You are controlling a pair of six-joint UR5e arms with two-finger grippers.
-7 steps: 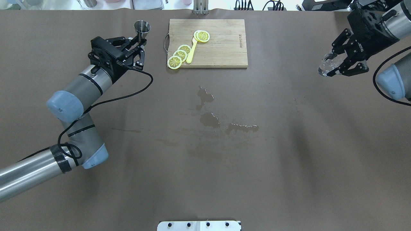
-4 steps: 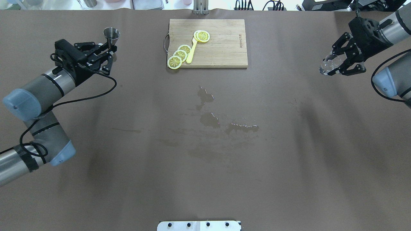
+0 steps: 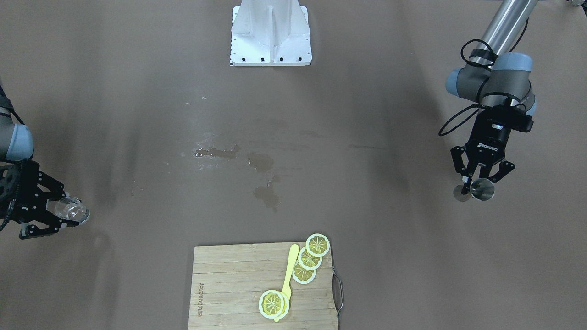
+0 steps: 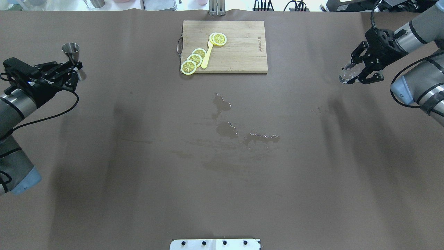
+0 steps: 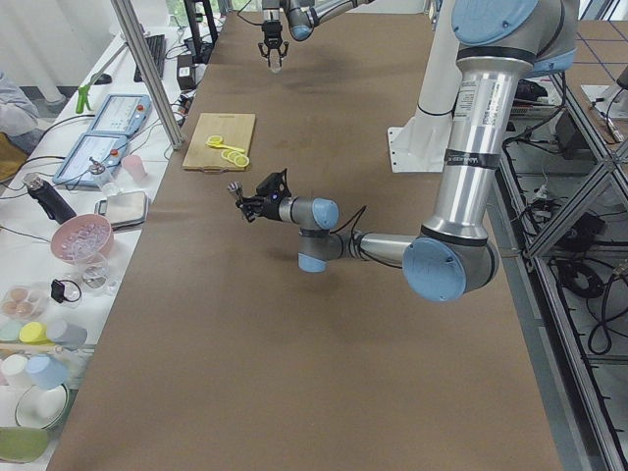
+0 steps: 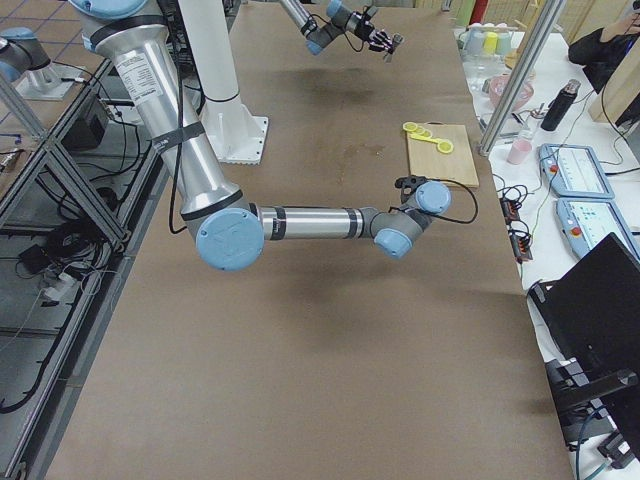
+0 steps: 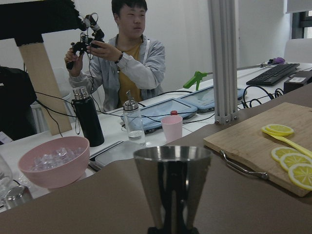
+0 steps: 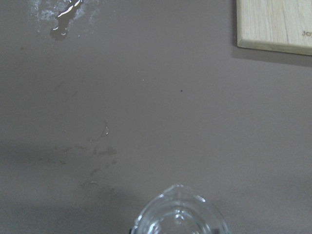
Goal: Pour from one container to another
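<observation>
We start with the brown tabletop [image 4: 222,194], which fills the overhead view. Wet patches [image 4: 227,129] lie at its centre, so some liquid has landed on the surface. The wooden cutting board [image 4: 236,48], top centre, carries lemon slices [image 4: 194,60], and neither arm is near it.

The right hand [image 4: 354,72], at the upper right edge, is closed around a clear glass pitcher [image 4: 347,74]. The left hand [image 4: 73,68], at the upper left edge, pinches the stem of a steel jigger [image 4: 70,48], which stands upright. The two containers are well apart, at opposite sides of the frame, and neither is tipped toward the other.

We judge that no pour is under way. Whether one is already finished we cannot tell, since no view shows liquid plainly in either vessel. If pouring is left, the two must first meet near the middle.

The left wrist view adds what the overhead crops out. Beyond the tabletop's far edge there is a person [image 7: 124,63] at upper left and a pink bowl [image 7: 53,168] of ice at lower left. It also shows the jigger's rim sitting level at bottom centre.

The right wrist view looks down into the pitcher's mouth at bottom centre and shows its small pouring lip. In the front-facing view we see the jigger from above at the right edge. In the side views both hands are too small for us to read.
</observation>
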